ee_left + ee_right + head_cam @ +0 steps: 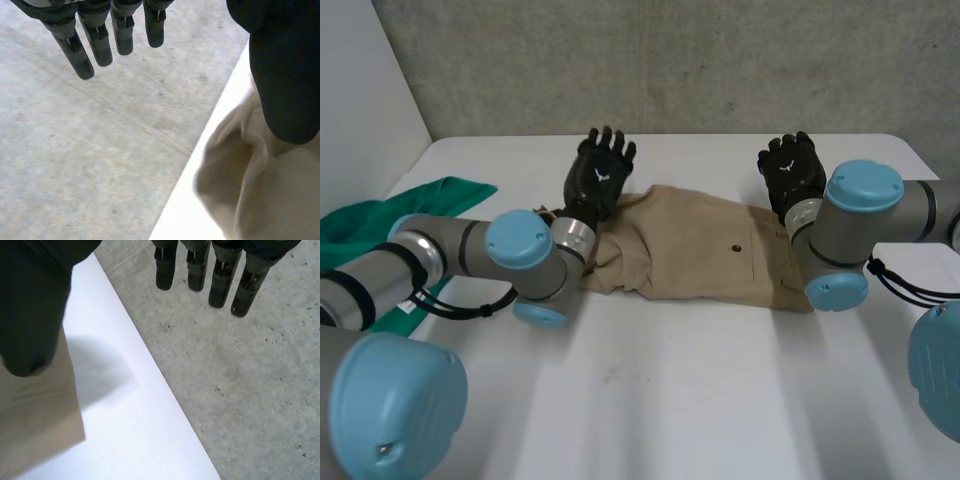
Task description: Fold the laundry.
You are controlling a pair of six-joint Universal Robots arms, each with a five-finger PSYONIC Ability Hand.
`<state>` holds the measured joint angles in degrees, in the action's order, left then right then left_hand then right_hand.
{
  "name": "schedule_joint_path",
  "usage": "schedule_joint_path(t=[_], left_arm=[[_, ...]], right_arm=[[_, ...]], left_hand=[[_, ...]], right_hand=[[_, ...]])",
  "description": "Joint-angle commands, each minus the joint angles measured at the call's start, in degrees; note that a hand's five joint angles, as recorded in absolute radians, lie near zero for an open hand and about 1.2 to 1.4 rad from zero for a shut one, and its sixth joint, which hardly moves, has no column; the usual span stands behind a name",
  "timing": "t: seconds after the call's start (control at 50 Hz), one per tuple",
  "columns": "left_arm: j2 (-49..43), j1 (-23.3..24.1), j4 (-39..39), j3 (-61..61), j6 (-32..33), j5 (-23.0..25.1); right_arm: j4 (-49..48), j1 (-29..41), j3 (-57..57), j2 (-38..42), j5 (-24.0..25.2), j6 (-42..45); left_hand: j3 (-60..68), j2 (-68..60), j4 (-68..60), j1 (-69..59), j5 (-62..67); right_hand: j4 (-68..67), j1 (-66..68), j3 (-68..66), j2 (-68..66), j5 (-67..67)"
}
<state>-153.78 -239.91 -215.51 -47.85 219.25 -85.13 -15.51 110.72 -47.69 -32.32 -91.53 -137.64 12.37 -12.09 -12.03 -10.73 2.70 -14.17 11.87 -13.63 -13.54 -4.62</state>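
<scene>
While the tan garment (pixel 690 255) lies unheld on the white table (pixel 670 400), both hands stand raised over its far edge. It sits across the centre of the head view. Its right end is flat and square-cornered, and a small button shows on a pocket right of centre. Its left end is rumpled and bunched beside the left wrist.

Left hand (pixel 600 175), upper centre-left of the frame: fingers (pixel 100 45) straight and spread, thumb well apart from them, nothing between. Right hand (pixel 790 170), upper centre-right: fingers (pixel 220 285) likewise straight and parted, holding nothing. In each wrist view the cloth lies below the thumb, not in contact with the fingertips.

A green cloth (pixel 410 210) lies at the left of the frame, partly hidden by the left arm and apart from the tan garment.

Assessment: the fold appears not yet begun on this piece, and the step in hand is to take hold.

Recommendations:
- Flatten the bunched left end first, or the crease will be carried into the fold.
- Bring each hand down onto its own far corner and pinch only the upper layer.
- Lift both ends level and together, then carry the far edge to the near edge so that the edges meet squarely.
- Keep the left arm clear of the green cloth.
</scene>
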Motion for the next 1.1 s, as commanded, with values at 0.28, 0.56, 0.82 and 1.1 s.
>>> schedule_joint_path(t=[0.28,0.56,0.82,1.1], left_arm=[[35.11,-3.72,1.13,-31.16,-12.70,-4.87],[42.06,-5.66,18.55,-44.52,-31.87,-0.57],[42.33,-5.22,14.68,-47.60,-31.87,-0.92],[47.25,-5.22,15.20,-49.71,-32.22,-1.09]], right_arm=[[23.32,-1.12,-21.91,-28.94,6.62,-14.58],[15.08,-6.75,-34.67,-22.71,15.07,-23.99],[8.39,-8.77,-32.82,-17.16,13.05,-23.90],[15.59,-22.13,-37.05,-33.25,14.19,-1.70]], left_hand=[[-2.37,2.09,2.03,0.73,-2.70],[-1.48,1.20,1.14,-0.15,-1.81],[-1.48,1.20,1.14,-0.15,-1.81],[-1.82,1.53,1.48,0.18,-2.15]], right_hand=[[4.17,-1.87,3.63,3.54,4.62],[-7.67,9.97,-8.21,-8.30,-7.21],[-65.83,68.13,-66.37,-66.46,-65.38],[-65.83,68.13,-66.37,-66.46,-65.38]])
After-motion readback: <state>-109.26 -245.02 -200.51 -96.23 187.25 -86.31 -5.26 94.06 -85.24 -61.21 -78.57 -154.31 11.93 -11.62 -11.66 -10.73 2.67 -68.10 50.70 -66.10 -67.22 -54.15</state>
